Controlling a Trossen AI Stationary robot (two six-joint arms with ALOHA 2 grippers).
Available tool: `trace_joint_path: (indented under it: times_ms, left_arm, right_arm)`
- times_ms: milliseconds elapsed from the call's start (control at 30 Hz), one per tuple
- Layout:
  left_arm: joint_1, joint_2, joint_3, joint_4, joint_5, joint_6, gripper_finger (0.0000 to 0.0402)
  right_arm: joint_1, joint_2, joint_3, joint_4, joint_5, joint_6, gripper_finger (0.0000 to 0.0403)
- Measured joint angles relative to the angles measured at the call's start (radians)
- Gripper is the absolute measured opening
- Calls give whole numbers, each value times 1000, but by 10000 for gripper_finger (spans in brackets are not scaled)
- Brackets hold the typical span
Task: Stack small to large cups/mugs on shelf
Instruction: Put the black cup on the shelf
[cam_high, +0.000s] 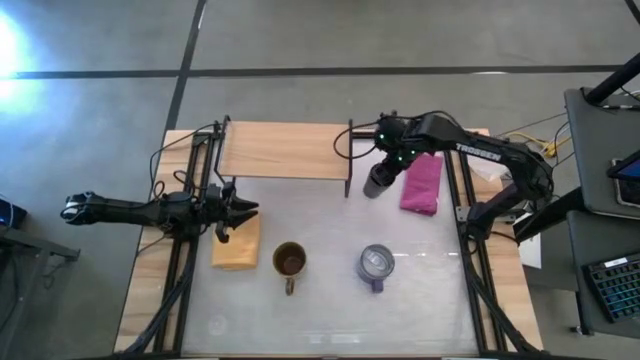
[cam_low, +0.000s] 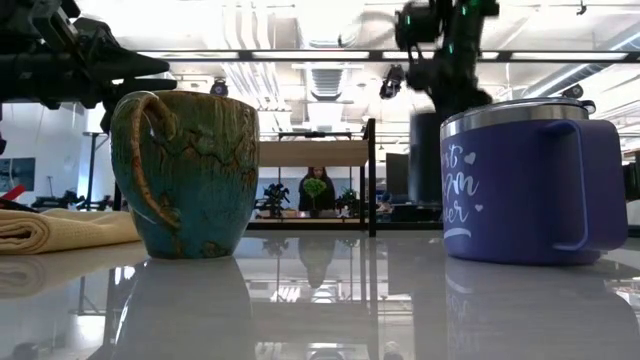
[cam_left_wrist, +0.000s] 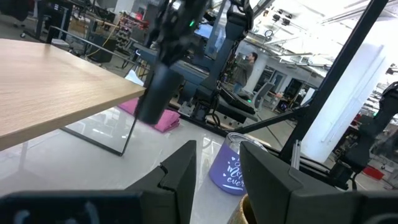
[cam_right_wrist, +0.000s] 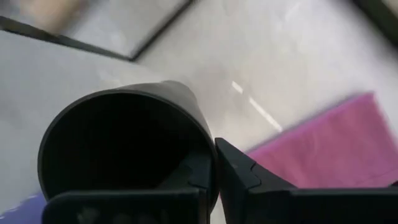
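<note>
At the shelf's right end: right gripper (cam_high: 383, 172) holds the black cup (cam_high: 378, 182), one finger (cam_right_wrist: 249, 177) outside the rim and the other inside it, cup lifted off the table.
Black cup: at the shelf's 3 o'clock corner, just beside the pink cloth (cam_high: 422, 183); tilted in the left wrist view (cam_left_wrist: 157, 93).
Shelf (cam_high: 285, 150): light wood on black legs, at the table's 12 o'clock side, nothing on it.
Olive mug (cam_high: 290, 261): on the table toward 6 o'clock from the shelf, handle toward 6.
Purple mug (cam_high: 376, 265): just to the 3 o'clock side of the olive mug, apart from it.
Left gripper (cam_high: 250, 210): fingers (cam_left_wrist: 180, 171) narrowly parted, holding nothing, over the yellow pad (cam_high: 236, 245) at the table's 9 o'clock side.
</note>
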Motion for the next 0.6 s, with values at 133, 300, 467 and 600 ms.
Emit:
trace_joint_path:
  times_ms: [133,300,467,600]
  left_arm:
    - [0,0,0,0,0,0,109]
    - [0,0,0,0,0,0,109]
    - [0,0,0,0,0,0,109]
    - [0,0,0,0,0,0,109]
  right_arm:
    - [39,-1,172,-108,84,0,9]
    - [61,-1,361,-186,214,20,9]
    - [61,16,512,-185,326,9,9]
    - [46,92,642,-183,311,-32,9]
